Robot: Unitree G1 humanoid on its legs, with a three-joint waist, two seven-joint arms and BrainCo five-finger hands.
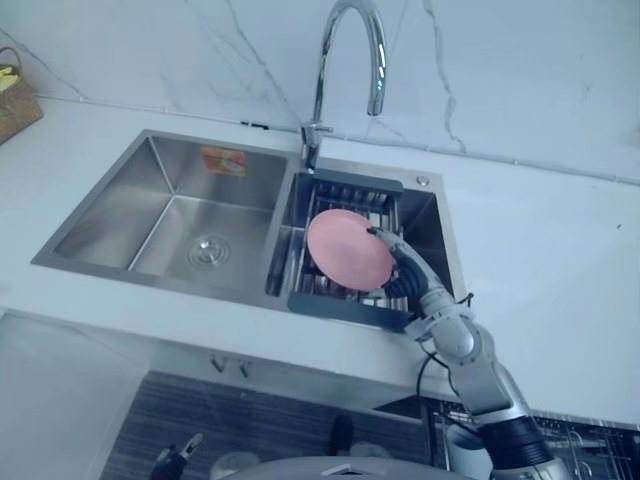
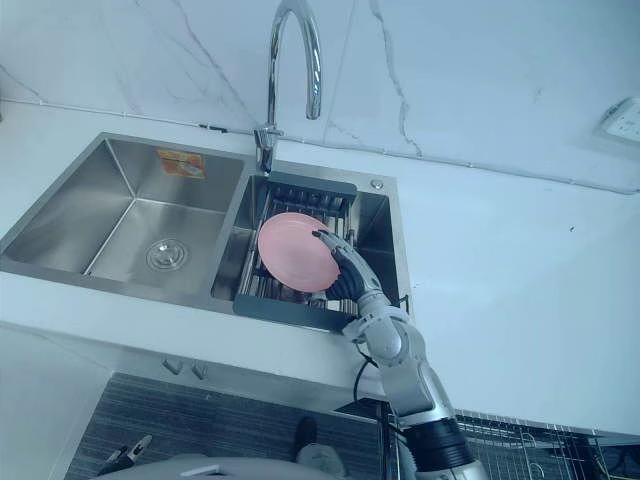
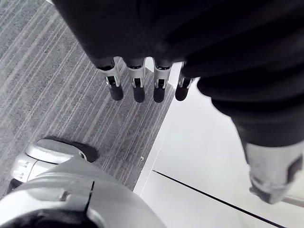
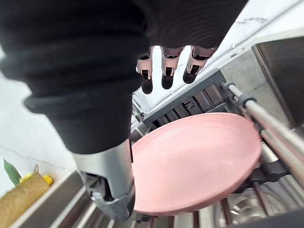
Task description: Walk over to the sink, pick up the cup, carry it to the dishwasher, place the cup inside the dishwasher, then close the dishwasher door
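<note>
Your right hand (image 1: pixel 402 266) is sitting at the right edge of the pink plate (image 1: pixel 345 250), low in the right basin of the sink (image 1: pixel 150 215). You are looking at a plate here, not a cup, and it is lying face up, slightly tilted, on the dark-framed drainer rack (image 1: pixel 345 308) that is lying in that basin. In the right wrist view your fingers (image 4: pixel 166 76) are stretching out fairly straight past the plate's far rim, spread a little from one another, while the thumb (image 4: pixel 111 190) is lying in front of the near rim; nothing is curling round the plate, and you cannot tell from these views whether the fingertips are touching it. The left basin is lying bare beside the rack. The curved faucet (image 1: pixel 345 40) is rising from the far rim between the two basins. The white tabletop (image 1: pixel 540 250) is running around the sink, with a woven basket (image 1: pixel 15 100) sitting at its far left corner. Your left hand (image 3: pixel 137 85) is hanging down over the grey striped floor (image 3: pixel 47 95), its fingers straight and side by side, thumb apart, holding nothing. At the near right, below the tabletop edge, a wire rack (image 1: pixel 590 440) is showing.
</note>
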